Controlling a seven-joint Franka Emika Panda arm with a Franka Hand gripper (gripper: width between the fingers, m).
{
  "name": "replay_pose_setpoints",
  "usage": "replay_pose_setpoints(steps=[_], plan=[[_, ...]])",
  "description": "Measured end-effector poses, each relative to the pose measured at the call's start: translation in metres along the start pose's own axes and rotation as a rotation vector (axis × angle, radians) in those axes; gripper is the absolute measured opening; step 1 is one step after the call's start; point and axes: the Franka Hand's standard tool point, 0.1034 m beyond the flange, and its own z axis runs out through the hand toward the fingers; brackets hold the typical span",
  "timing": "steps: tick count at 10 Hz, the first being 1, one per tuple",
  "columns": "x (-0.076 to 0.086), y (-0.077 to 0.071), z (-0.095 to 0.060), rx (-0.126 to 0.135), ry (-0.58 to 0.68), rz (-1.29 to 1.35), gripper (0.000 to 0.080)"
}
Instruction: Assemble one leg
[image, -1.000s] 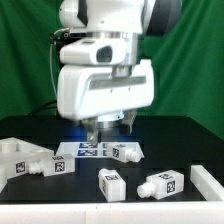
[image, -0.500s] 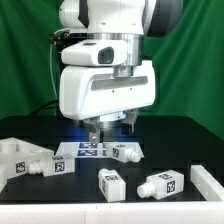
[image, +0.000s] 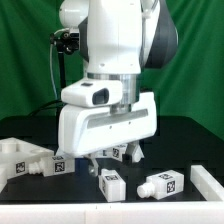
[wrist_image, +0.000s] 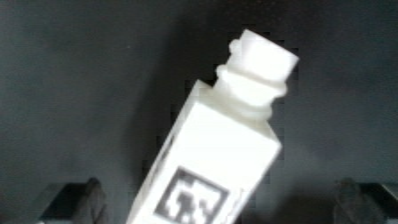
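In the wrist view a white leg (wrist_image: 231, 130) with a stepped end and a square tag on its side lies slanted on the dark table, between my open fingers (wrist_image: 71, 200), which stand apart from it on both sides. My gripper (wrist_image: 217, 208) is open and holds nothing. In the exterior view the gripper (image: 105, 160) hangs low over the table under the big white hand. Other legs lie at the left (image: 50, 165) and front right (image: 160, 184). One more (image: 124, 152) peeks out behind the hand.
A larger white part (image: 12, 152) lies at the exterior view's left edge and another white part (image: 210, 180) at its right edge. The marker board is mostly hidden behind the hand. A green curtain stands behind the table.
The arm has swung down and toward the front; the hand now sits much lower, just above the table, and covers the marker board.
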Motion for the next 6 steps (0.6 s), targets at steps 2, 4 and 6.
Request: replay_pose_setpoints(steps=[2, 4, 6], plan=[[-0.004, -0.001, 0.013, 0.010, -0.010, 0.000, 0.0650], [-0.004, 0.004, 0.019, 0.012, -0.012, 0.007, 0.0650], [-0.003, 0.004, 0.020, 0.011, -0.011, 0.007, 0.0527]])
